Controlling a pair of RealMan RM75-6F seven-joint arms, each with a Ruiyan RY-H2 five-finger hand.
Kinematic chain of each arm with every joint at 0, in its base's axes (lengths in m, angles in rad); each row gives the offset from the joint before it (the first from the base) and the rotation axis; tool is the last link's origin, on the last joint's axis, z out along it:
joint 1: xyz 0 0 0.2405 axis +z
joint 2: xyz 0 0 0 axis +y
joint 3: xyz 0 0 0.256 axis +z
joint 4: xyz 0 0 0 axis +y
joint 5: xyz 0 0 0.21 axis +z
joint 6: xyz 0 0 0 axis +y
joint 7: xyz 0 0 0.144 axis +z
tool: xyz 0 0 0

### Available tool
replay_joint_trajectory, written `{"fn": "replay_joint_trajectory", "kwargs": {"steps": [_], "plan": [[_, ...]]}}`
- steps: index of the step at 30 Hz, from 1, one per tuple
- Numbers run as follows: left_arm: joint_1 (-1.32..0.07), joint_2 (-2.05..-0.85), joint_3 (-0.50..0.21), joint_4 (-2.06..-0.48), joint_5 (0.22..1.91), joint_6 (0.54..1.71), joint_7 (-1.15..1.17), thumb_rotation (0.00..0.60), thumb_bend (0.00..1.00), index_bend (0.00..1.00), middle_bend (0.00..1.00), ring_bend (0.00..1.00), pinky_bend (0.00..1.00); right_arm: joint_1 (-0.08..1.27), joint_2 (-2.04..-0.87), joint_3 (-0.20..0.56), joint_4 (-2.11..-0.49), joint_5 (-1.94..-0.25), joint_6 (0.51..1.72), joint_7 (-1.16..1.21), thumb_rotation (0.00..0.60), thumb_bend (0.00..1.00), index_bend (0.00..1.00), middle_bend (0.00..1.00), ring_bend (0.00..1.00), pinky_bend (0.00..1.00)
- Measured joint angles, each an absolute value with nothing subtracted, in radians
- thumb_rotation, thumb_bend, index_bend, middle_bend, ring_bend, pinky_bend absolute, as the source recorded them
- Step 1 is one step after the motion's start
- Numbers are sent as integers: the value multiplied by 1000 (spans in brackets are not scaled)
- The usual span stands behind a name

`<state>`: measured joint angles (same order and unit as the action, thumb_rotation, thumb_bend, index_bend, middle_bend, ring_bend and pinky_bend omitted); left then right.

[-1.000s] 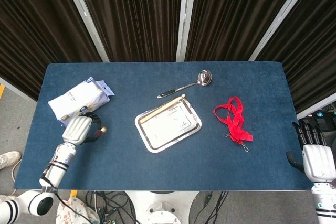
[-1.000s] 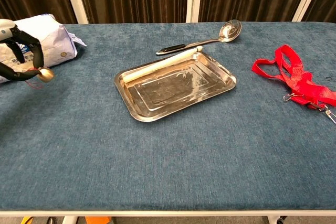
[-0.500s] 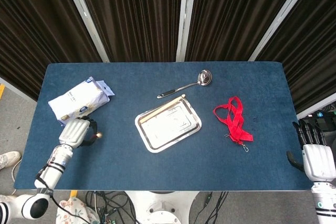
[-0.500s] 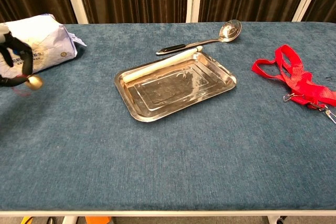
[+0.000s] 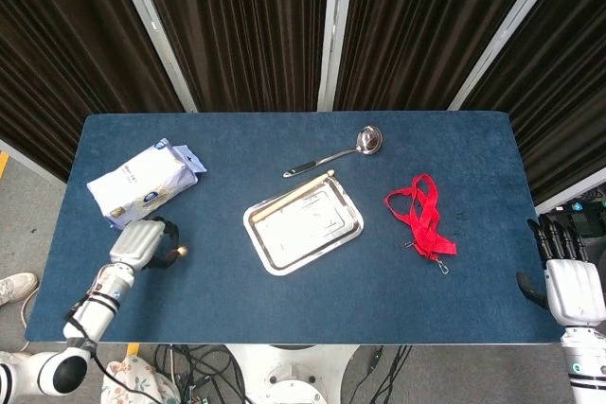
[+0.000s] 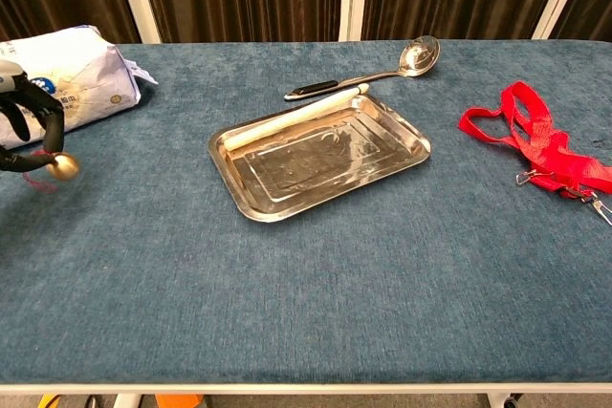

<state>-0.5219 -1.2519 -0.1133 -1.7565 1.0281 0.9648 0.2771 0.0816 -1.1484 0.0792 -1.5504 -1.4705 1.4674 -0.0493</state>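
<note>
**Left hand grips a small brass bell by the bag**

We are looking down on the blue bench [image 5: 284, 281], and the action sits at its near left corner. There the left hand [image 5: 140, 241] has its dark fingers [image 6: 21, 117] curled in around a small brass bell [image 6: 63, 167]. In the chest view the bell hangs at the fingertips, just above the cloth, with a bit of red thread showing beside it. So that hand is grasping the bell, no doubt about it.

Just behind the hand lies the white bag [image 5: 142, 181], flat on its side, its far end pointing toward the curtains. The hand is near it; we cannot tell from either view whether they touch.

Moving to the middle of the bench, we find the steel tray [image 6: 287, 200], set at a slant. A pale stick [image 6: 287, 119] rests along its far rim. Just beyond that lies a ladle [image 5: 333, 153] with a black handle, its bowl pointing to the far right.

Further right, well apart from the tray, a red strap [image 5: 420, 216] lies in a loose tangle, a metal clip at its near end.

And the right hand [image 5: 570, 281]? It is off past the bench's right edge, well away from everything. Its fingers are straight and side by side, holding nothing: released.
</note>
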Motion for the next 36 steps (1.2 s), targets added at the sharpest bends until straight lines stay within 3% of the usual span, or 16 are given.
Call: {"fn": "replay_joint_trajectory", "kwargs": {"steps": [9, 16, 36], "plan": [[-528, -1234, -117, -1772, 1023, 898, 232, 600, 423, 715, 419, 269, 326, 84, -1150, 78, -1549, -1471, 1464, -53, 600, 247, 0, 0, 0, 0], [-536, -1274, -99, -1744, 1021, 990, 308, 600, 421, 713, 415, 264, 323, 84, -1155, 76, -1543, -1468, 1460, -50, 600, 247, 0, 0, 0, 0], [-579, -1402, -89, -1585, 968, 981, 371, 600, 418, 706, 415, 264, 309, 79, -1160, 73, -1528, -1459, 1456, -41, 600, 246, 0, 0, 0, 0]]}}
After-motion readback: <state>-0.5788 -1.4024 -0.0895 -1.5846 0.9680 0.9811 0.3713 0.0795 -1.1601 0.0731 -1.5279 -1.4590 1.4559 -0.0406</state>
